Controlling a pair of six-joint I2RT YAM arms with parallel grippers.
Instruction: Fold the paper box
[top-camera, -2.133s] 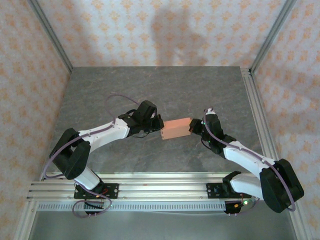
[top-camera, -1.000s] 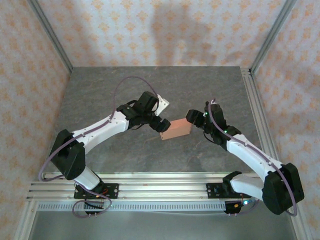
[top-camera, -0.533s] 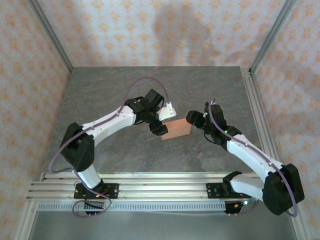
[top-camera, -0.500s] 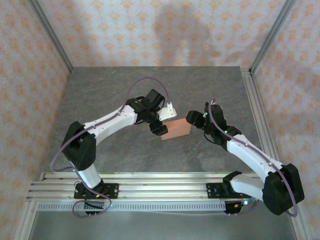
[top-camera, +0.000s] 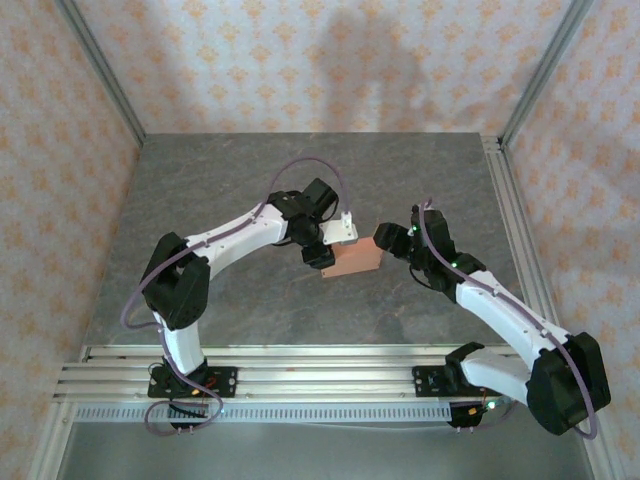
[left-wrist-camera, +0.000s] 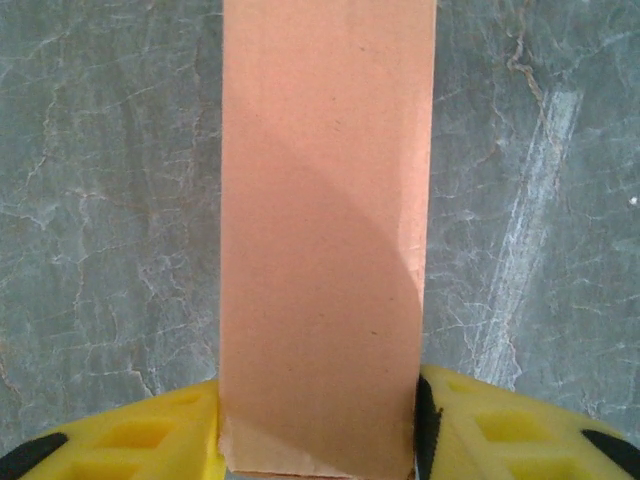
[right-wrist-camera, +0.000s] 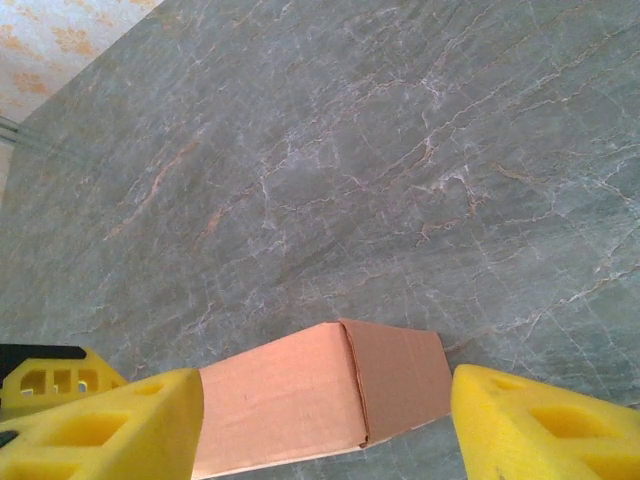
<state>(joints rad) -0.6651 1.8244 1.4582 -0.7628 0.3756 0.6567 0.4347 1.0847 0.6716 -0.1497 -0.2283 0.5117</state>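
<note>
The paper box is a small salmon-orange closed carton standing on the grey table between both arms. My left gripper is shut on its left end. In the left wrist view the box runs straight away from the camera, and the yellow fingers press on both of its sides. My right gripper is at the box's right end. In the right wrist view the box lies across the spread yellow fingers. The left one covers its end and the right one stands a thin gap off.
The grey marbled table stretches behind and to both sides of the box. Aluminium rails run along the near edge and the right side. Patterned walls close the cell at the back and sides.
The left arm's elbow has swung right and its wrist has turned to take a new hold. The box has stayed in place. The right arm has barely moved.
</note>
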